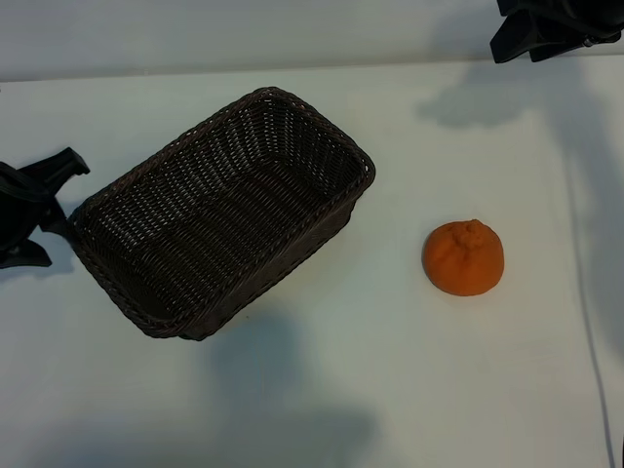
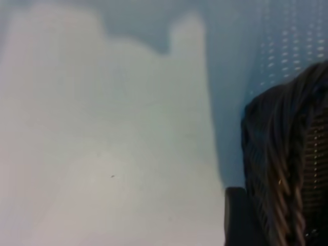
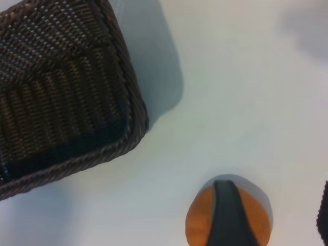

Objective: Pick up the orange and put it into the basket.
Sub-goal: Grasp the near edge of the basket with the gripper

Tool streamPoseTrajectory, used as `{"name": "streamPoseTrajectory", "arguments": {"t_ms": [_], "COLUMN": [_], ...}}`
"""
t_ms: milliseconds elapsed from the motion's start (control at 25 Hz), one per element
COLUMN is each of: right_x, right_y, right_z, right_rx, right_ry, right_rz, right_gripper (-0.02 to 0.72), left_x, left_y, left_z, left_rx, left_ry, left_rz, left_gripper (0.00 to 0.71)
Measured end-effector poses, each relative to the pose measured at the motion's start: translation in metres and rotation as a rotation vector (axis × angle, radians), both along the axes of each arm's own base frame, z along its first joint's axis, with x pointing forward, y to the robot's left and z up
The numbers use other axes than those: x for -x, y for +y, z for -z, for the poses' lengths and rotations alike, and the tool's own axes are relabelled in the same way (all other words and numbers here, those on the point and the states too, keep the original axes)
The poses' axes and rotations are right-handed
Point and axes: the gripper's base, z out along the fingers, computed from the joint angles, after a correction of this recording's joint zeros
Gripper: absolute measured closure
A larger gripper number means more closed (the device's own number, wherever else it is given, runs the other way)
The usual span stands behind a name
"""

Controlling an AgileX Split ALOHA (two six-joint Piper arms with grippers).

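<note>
Right gripper hangs behind the orange, fingers apart and empty, fruit on the table right of the basket, left gripper spread beside it: next, descend and close.

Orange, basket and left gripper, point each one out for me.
orange (image 1: 463, 258): exterior view, on its dimpled skin below the knobbly stem end.
basket (image 1: 327, 127): exterior view, on the braided rim at its far corner.
left gripper (image 1: 34, 210): exterior view, between its black fingers beside the basket's near-left end.

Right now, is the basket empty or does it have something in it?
Empty: the basket shows only bare weave inside, and the orange sits outside on the table.
</note>
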Motion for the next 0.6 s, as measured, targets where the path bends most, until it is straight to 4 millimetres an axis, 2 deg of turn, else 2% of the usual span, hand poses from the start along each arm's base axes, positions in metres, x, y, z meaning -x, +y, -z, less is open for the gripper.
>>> {"name": "streamPoseTrajectory", "arguments": {"t_ms": [600], "right_x": [0.000], "right_y": [0.000], "right_z": [0.000], "right_rx": [0.000], "right_ry": [0.000], "right_rz": [0.000], "right_gripper": [0.284], "left_x": [-0.015], "left_y": [-0.005], "left_z": [0.027], "left_rx": [0.071], "left_ry": [0.034], "left_rz": [-0.039], "left_gripper": [0.305]}}
